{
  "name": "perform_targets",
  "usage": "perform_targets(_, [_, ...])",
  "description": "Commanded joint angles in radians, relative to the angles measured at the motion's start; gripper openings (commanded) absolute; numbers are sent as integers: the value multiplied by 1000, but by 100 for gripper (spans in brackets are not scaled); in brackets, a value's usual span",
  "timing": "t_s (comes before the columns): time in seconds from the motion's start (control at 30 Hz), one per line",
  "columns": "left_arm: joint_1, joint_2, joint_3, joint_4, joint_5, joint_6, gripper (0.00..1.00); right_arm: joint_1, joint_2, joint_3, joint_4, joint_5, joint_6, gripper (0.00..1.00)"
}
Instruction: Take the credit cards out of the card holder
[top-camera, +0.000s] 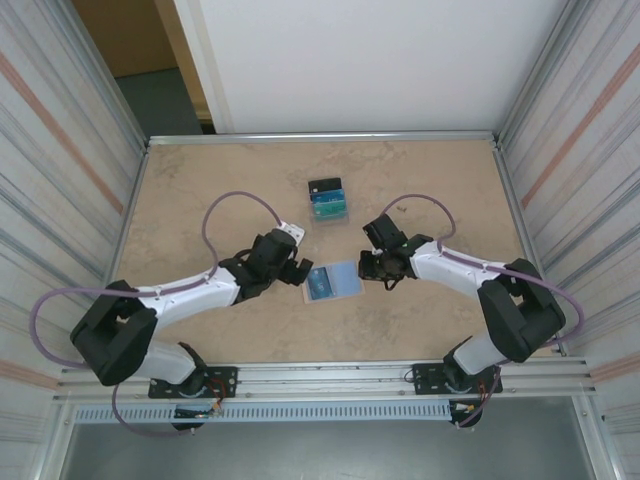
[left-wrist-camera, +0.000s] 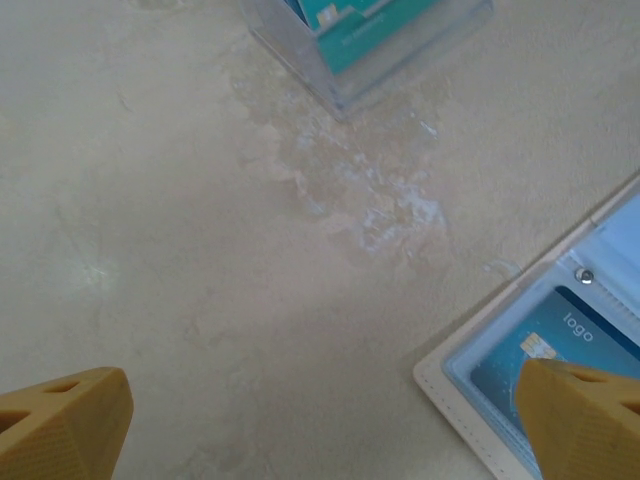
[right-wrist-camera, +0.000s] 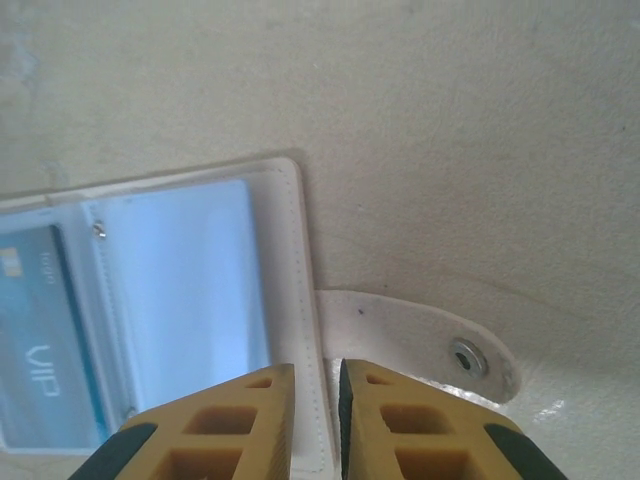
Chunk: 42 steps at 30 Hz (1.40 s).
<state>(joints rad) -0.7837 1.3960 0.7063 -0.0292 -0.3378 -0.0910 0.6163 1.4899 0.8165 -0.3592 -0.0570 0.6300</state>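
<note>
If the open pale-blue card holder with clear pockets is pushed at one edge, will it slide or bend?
The pale-blue card holder lies thin and flat on the smooth table, so it should slide. Its stitched cover and small tab look soft, so lifting may bend it.

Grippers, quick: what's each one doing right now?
Left gripper: jaws open wide, holding nothing.
Right gripper: jaws nearly together over the card holder edge; a grip cannot be told.

Beige marbled tabletop (top-camera: 200, 190) boxed in on three sides
Ribbed, striped side walls (top-camera: 60, 150) stand left and right; a plain white panel (top-camera: 380, 60) closes the back; metal rails (top-camera: 330, 375) line the near edge; a dim doorway (top-camera: 150, 90) shows top left; light is soft.
</note>
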Motion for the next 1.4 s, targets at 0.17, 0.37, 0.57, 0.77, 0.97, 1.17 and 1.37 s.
perform_targets(0.17, [-10, 73, -15, 23, 22, -5, 99, 2, -4, 7, 133, -163, 51, 20])
perform_targets(0.37, [-11, 114, -19, 36, 23, 7, 99, 13, 87, 19, 239, -285, 88, 20])
perform_targets(0.57, [-14, 144, -28, 48, 11, 6, 99, 19, 164, 38, 306, -373, 113, 22])
perform_targets(0.77, [-18, 176, -22, 47, -11, 13, 99, 21, 199, 41, 342, -412, 127, 22])
perform_targets(0.97, [-25, 193, -12, 37, -35, 18, 99, 22, 225, 29, 372, -432, 138, 22])
perform_targets(1.17, [-35, 203, -5, 25, -60, 21, 99, 21, 268, 20, 416, -462, 162, 20])
perform_targets(1.37, [-40, 208, 1, 13, -75, 23, 99, 16, 300, 7, 478, -511, 188, 16])
